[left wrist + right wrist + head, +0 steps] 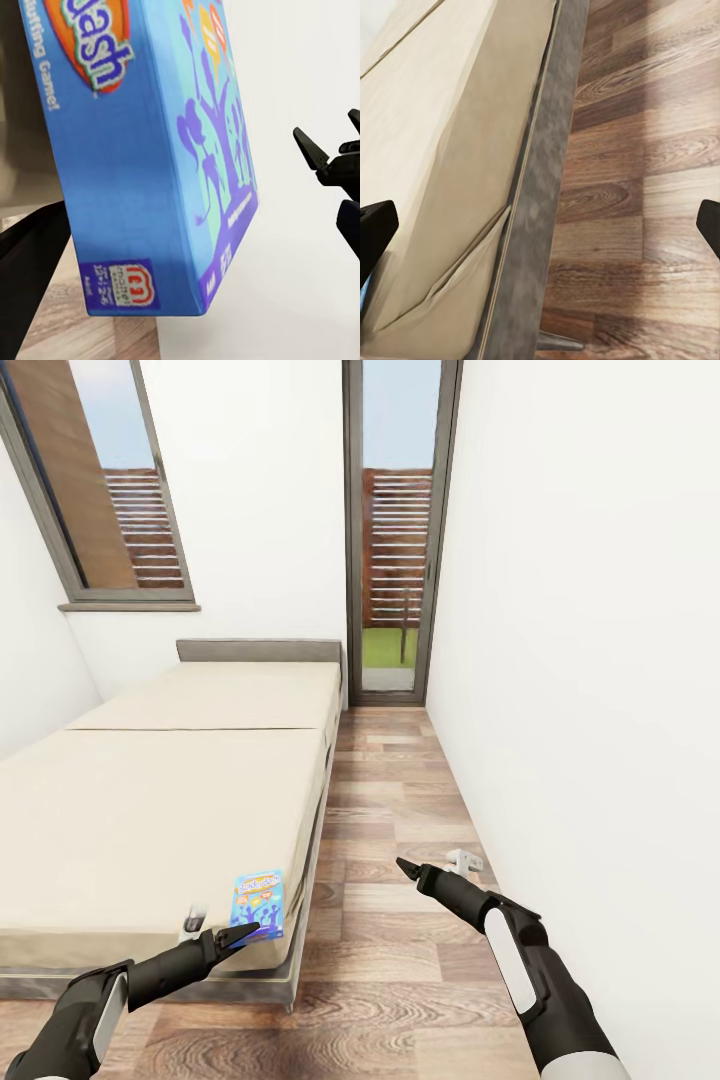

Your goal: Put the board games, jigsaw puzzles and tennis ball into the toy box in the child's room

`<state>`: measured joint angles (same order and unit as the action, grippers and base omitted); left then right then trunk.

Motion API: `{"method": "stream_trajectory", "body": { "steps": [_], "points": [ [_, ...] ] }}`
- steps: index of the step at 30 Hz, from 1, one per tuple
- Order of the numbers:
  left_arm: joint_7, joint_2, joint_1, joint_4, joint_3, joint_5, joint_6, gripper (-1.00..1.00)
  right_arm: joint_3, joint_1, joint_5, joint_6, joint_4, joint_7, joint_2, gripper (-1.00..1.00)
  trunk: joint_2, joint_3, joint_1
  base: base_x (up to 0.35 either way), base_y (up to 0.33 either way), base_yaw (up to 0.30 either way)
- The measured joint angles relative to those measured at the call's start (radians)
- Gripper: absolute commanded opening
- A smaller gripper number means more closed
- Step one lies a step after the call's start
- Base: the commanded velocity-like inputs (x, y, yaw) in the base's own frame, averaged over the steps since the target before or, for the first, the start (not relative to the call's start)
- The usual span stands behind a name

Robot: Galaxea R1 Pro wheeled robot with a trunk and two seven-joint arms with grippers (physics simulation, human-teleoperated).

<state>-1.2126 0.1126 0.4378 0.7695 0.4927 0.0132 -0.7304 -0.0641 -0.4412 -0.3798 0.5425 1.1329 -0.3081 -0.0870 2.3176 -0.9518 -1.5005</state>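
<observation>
In the head view, the bed [180, 800] is taken as the landmark. Its left part is cut off by the edge of the picture. A blue board game [259, 905] is seen at the near right corner of the mattress; small cartoon figures are printed on it, but the title is too small to be read. The left gripper [243, 934] is placed at the near edge of this box. Whether the box is pinched or only touched cannot be told from here. The right gripper [408, 869] is held over the wood floor [390, 960], right of the bed, well apart from it. Its jaws are open. Behind the bed, a grey headboard [260, 650], a window [110, 490] and a narrow glass door [400, 530] are seen.

In the left wrist view, the blue box [157, 165] is shown very close, with purple figures and a partly cut-off orange title. One dark finger [30, 262] lies beside it; the other is seen at the right edge. The right gripper [334, 154] appears beyond.

In the right wrist view, the fingertips [375, 232] are spread wide over the bed frame [540, 202] and the floor.
</observation>
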Motion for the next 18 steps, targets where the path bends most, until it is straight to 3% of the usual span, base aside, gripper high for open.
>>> {"method": "stream_trajectory", "body": {
  "steps": [10,11,18],
  "points": [
    [0.0,0.0,0.0,0.0,0.001,0.0,0.001,1.0,0.0,0.0,0.0,0.0,0.0,0.0,0.0,1.0,0.0,0.0,0.0,0.0,0.0,0.0],
    [0.0,0.0,0.0,0.0,0.001,0.0,0.001,-1.0,0.0,0.0,0.0,0.0,0.0,0.0,0.0,1.0,0.0,0.0,0.0,0.0,0.0,0.0],
    [0.004,-0.001,0.006,0.001,0.004,-0.016,0.021,-1.0,-0.001,0.0,0.0,0.001,0.0,0.0,0.001,1.0,0.0,0.0,0.0,0.0,0.0,0.0]
  ]
}}
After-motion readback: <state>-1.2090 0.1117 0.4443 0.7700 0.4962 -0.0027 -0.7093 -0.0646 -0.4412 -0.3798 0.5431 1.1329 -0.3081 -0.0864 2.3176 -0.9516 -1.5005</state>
